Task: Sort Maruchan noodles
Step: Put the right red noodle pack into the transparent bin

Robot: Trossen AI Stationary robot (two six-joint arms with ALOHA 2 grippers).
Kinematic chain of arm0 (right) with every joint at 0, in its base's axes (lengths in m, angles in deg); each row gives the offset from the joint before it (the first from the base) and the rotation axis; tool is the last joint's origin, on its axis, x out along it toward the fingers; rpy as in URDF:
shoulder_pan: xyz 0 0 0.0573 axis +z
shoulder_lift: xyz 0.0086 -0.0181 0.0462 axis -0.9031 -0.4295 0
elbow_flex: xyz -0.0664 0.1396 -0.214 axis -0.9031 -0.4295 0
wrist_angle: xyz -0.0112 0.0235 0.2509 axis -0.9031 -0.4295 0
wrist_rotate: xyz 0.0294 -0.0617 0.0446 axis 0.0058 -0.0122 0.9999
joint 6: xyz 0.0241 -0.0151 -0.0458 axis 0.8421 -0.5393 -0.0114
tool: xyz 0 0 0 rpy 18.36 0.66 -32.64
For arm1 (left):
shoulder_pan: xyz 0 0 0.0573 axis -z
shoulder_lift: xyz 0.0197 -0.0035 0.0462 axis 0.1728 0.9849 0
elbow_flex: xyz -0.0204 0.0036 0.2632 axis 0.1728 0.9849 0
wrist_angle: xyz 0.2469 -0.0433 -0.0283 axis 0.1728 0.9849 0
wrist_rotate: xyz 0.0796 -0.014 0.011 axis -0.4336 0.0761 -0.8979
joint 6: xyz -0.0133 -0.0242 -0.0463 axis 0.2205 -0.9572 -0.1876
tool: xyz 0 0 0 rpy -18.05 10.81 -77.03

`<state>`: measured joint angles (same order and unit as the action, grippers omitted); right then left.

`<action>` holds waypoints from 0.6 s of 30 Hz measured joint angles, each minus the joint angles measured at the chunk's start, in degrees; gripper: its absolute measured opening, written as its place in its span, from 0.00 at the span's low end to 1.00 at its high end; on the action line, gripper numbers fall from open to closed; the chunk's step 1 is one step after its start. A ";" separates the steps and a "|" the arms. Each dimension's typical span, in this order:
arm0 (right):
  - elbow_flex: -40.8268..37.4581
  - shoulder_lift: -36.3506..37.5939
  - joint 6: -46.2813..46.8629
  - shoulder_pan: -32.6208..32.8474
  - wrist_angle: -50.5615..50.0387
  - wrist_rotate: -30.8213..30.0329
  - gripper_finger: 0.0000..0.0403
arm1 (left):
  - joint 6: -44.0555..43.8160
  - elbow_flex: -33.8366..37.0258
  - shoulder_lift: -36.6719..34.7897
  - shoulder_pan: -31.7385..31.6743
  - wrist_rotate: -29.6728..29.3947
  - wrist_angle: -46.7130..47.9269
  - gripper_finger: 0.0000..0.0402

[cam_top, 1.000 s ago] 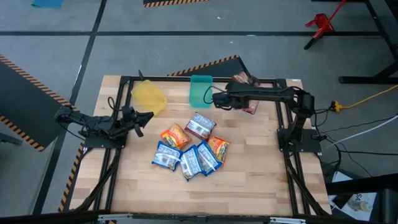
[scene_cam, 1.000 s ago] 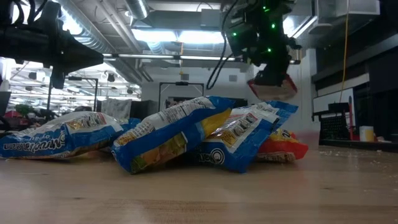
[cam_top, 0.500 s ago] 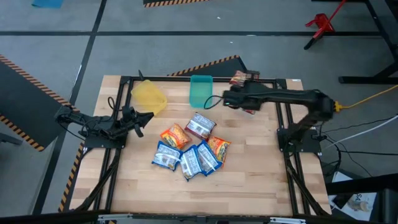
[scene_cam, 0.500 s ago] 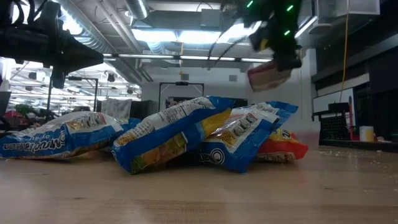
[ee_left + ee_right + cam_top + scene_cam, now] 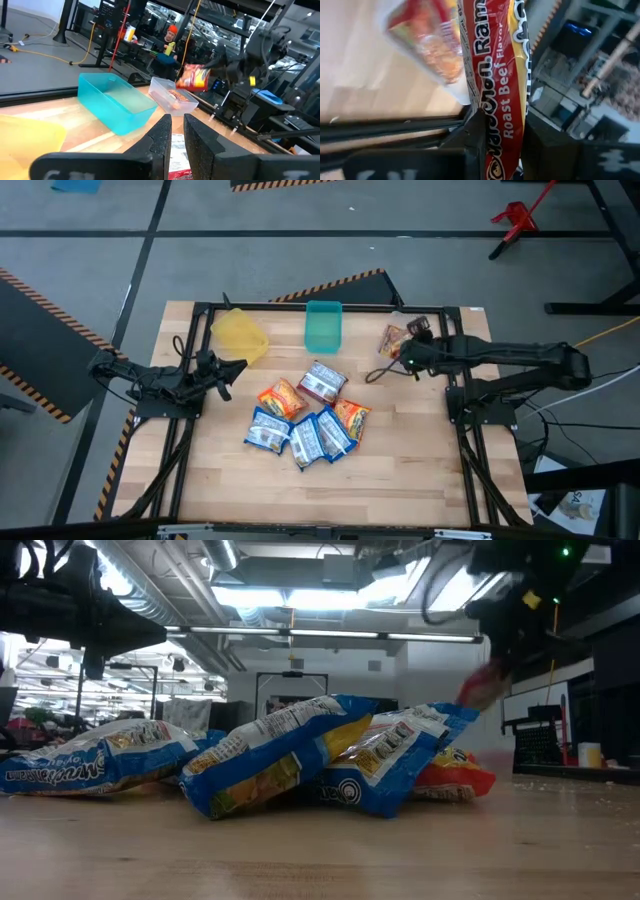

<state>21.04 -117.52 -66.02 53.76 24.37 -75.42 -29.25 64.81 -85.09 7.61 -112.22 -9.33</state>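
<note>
My right gripper [image 5: 403, 351] is shut on a red-and-yellow Maruchan noodles packet [image 5: 492, 75], held in the air by the clear bin [image 5: 172, 97] at the far right. That bin has another red packet [image 5: 430, 45] lying in it. Several more packets, blue-and-white and orange, lie heaped [image 5: 305, 415] on the middle of the table. My left gripper [image 5: 177, 132] waits shut and level at the table's left, touching nothing, and points toward the bins. My right gripper pinches the red packet between its two fingers [image 5: 475, 135] at one end [image 5: 496, 142]. The rest of the packet sticks out past the fingertips. The gripper slants down from the table's right side. The packet [image 5: 194, 78] is lifted clear of table and bin.
A yellow bin [image 5: 238, 335] and a teal bin [image 5: 323, 326] stand along the far edge, left of the clear one. A black frame [image 5: 300, 307] runs around the table top. Bare wood shows in front of the heap.
My right gripper has drawn back toward the table's right edge, still shut on the red packet, and its wrist has rolled. The packet has swung with it, turned about and staying clear of the table. The heap has not stirred.
</note>
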 joint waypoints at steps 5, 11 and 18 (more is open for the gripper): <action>-3.79 -0.95 -8.99 -0.63 7.97 1.50 0.16 | 0.04 0.00 -0.01 0.00 0.00 0.00 0.11; -4.19 -0.85 -14.09 -1.16 11.97 3.47 0.16 | 0.84 0.00 0.01 -0.04 -0.02 0.00 0.11; -4.21 -0.85 -15.40 -5.95 10.92 7.54 0.16 | 1.57 -0.02 0.01 -0.04 -0.02 0.00 0.11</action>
<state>16.83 -118.37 -81.42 47.81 35.28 -67.88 -27.68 64.79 -85.08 7.56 -112.24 -9.33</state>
